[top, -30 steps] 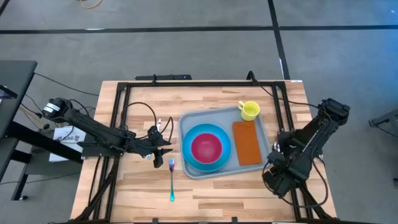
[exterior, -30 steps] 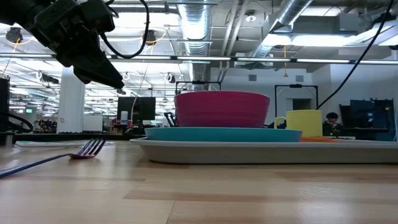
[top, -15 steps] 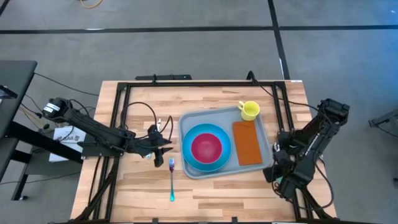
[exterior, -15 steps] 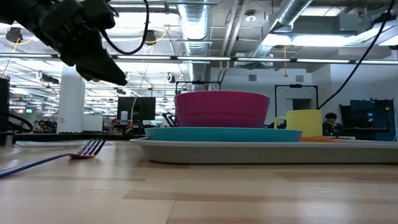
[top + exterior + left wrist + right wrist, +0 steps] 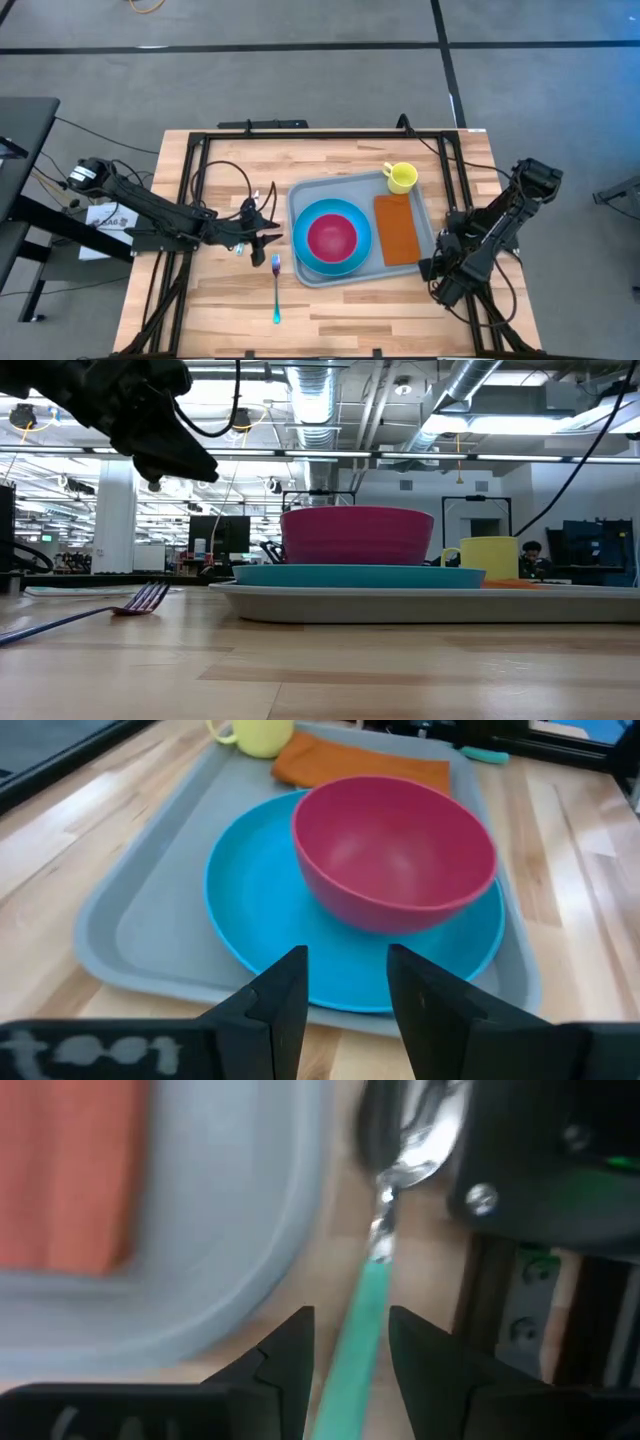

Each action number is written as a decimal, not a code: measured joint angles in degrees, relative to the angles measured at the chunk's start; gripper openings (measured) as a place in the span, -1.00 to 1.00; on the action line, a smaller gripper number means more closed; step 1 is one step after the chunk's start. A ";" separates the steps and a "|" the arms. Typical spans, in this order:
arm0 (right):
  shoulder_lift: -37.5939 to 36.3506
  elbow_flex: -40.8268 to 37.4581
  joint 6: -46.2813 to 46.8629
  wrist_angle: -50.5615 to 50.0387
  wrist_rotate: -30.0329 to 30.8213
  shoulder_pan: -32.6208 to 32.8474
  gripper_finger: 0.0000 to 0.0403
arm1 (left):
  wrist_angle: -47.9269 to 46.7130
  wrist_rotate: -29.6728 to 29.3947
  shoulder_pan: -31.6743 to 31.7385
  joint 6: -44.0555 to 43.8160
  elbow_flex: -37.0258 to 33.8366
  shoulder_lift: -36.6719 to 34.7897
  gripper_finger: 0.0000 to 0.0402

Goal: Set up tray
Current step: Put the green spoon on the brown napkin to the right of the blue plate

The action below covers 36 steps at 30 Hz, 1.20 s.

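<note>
The right wrist view alone shows a green-handled spoon (image 5: 375, 1295) between the spread fingers of the right gripper (image 5: 350, 1345), just beside the tray (image 5: 362, 229) rim. Left gripper (image 5: 268, 238), fingers parted, hovers left of the tray above a fork (image 5: 276, 288). Tray, mid-table, holds pink bowl (image 5: 331, 237) on blue plate (image 5: 303, 245), orange napkin (image 5: 397, 229), yellow mug (image 5: 401, 177).

A grey floor (image 5: 300, 90) fills the upper part of the high view, crossed by dark lines. A light wooden table (image 5: 230, 300) sits in the middle, edged by a black frame (image 5: 300, 133). At the left edge stands a dark desk (image 5: 20, 130). In the low view, ceiling ducts (image 5: 470, 390) run across the top, bright strip lights (image 5: 60, 455) on the left, and monitors (image 5: 225, 532) sit mid-frame.
</note>
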 joint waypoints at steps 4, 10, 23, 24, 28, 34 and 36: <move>0.00 -2.54 0.69 -0.05 -1.61 -0.90 -0.39 | -0.03 0.59 0.00 -0.02 0.00 0.00 -0.38; 0.00 -4.87 0.78 1.81 -1.60 -2.05 -0.39 | -0.05 1.12 0.00 -0.06 0.00 0.00 -0.38; -0.16 -6.54 -0.95 4.31 -0.81 -2.10 -0.81 | -1.14 2.14 -0.02 -1.77 0.00 0.00 -0.38; -0.17 -6.47 -1.56 4.21 -0.81 -2.10 -0.87 | -1.11 2.14 -0.02 -2.21 0.00 0.00 -0.38; 0.05 -5.09 -2.21 3.20 -1.22 -2.10 -0.88 | -1.14 2.15 -0.02 -3.19 0.00 0.00 -0.38; 0.17 0.93 -2.63 -4.53 -3.75 -1.78 -0.87 | -1.12 2.62 -0.02 -4.59 0.00 0.00 -0.38; 0.17 3.34 -2.37 -6.85 -3.23 -1.39 -0.88 | -1.14 2.62 -0.02 -5.05 0.00 0.00 -0.38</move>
